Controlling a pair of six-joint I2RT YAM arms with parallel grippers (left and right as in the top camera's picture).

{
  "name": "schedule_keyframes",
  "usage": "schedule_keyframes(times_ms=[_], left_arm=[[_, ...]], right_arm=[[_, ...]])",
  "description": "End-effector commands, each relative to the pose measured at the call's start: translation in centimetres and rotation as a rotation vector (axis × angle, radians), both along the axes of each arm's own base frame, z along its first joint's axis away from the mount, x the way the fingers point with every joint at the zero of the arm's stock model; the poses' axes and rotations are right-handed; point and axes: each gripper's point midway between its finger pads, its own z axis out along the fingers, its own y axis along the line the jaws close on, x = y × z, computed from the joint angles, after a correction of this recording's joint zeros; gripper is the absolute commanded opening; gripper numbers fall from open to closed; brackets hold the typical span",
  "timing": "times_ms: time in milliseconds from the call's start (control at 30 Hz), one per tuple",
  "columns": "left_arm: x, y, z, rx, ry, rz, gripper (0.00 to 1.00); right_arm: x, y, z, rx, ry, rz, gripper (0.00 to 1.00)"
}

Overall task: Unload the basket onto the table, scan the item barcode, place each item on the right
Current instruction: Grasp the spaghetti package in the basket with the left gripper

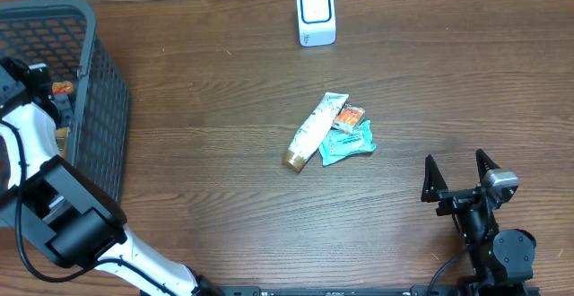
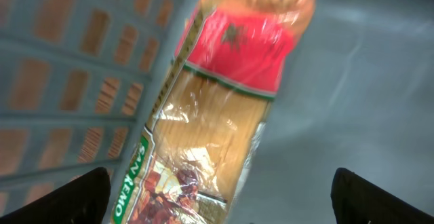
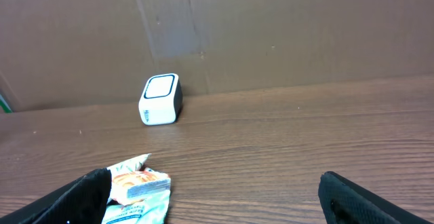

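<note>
Left gripper (image 2: 220, 203) inside basket (image 2: 61, 81), jaws released; pasta packet (image 2: 224, 115) dead ahead, long axis running away. Right gripper (image 1: 456, 166) released, well apart.

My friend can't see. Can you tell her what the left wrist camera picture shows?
A blurry packet of San Remo pasta, clear with a red label, lies beside the grey mesh wall of a basket. The left gripper hangs open above it, its dark fingertips at the picture's bottom corners.
</note>
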Motion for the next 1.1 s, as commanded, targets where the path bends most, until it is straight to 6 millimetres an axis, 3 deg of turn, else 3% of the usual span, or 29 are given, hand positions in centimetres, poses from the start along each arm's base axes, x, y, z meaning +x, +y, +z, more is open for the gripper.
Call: schedule_keyframes(times_ms=[0,167,300,600,667,733,800,900,1067], left_arm=[[-2.2,1.1,-3.0,0.031,0.112,-0.031,0.94],[-4.2,3.0,-3.6,0.015,0.097,0.018,0.96],[-4.1,2.4,-5.2,-0.072,0.057,-0.061,0.93],[-5.0,1.7,-10.4,-0.153,0.139,-0.077,0.89],[-4.4,0.7,-10.7,-0.194,0.117,-0.106,0.76],[-3.7,-0.1,-10.6,-0.225,0.083,-0.133,0.53],[-3.2,-0.6,-10.6,-0.250,0.054,-0.155,0.41],[-3.2,-0.7,-10.6,-0.257,0.053,-0.157,0.04],[-2.6,-0.8,-9.1,-0.255,0.019,-0.123,0.04]], right_arm=[[0.0,-0.2,-0.3,0.000,0.000,-0.007,1.00],[0.0,-0.2,-0.3,0.000,0.000,-0.007,1.00],[0.0,-0.2,-0.3,0.000,0.000,-0.007,1.00],[0.0,-0.2,-0.3,0.000,0.000,-0.007,1.00],[0.0,-0.2,-0.3,0.000,0.000,-0.007,1.00],[0.0,-0.2,-0.3,0.000,0.000,-0.007,1.00],[0.0,-0.2,-0.3,0.000,0.000,-0.007,1.00],[0.0,-0.2,-0.3,0.000,0.000,-0.007,1.00],[0.0,-0.2,-0.3,0.000,0.000,-0.007,1.00]])
